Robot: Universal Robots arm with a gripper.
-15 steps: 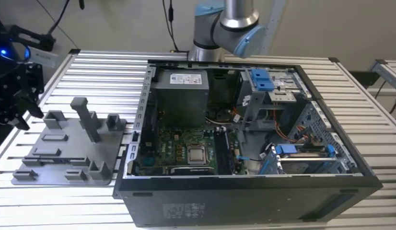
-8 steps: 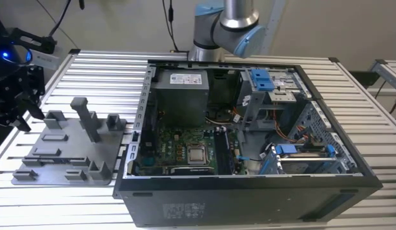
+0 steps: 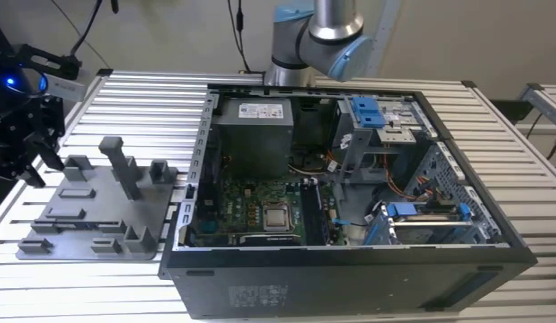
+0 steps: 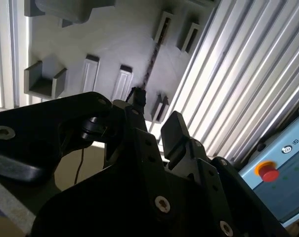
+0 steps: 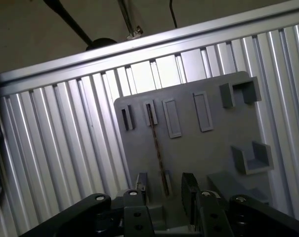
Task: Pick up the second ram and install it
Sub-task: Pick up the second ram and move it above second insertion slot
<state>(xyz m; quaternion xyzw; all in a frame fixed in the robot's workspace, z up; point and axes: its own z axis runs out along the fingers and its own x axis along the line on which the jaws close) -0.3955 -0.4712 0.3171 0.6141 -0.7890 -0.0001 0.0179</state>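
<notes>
At gripper: part open, clamps nothing. Hangs above near end of second ram, w/ a finger on either side of it in first wrist view; can't tell any contact. Re ram: stands on edge, thin & dark, each end seated in a small slot holder of grey fixture plate. Shares plate w/ flat rectangular pockets & U-shaped brackets. Re plate: sits at exterior view's left on ribbed alu table, edge just beside open PC case. Inside case: green motherboard, grey PSU, blue-tabbed drive cage. Beyond plate's far edge: more ribbed table up to side rail.
</notes>
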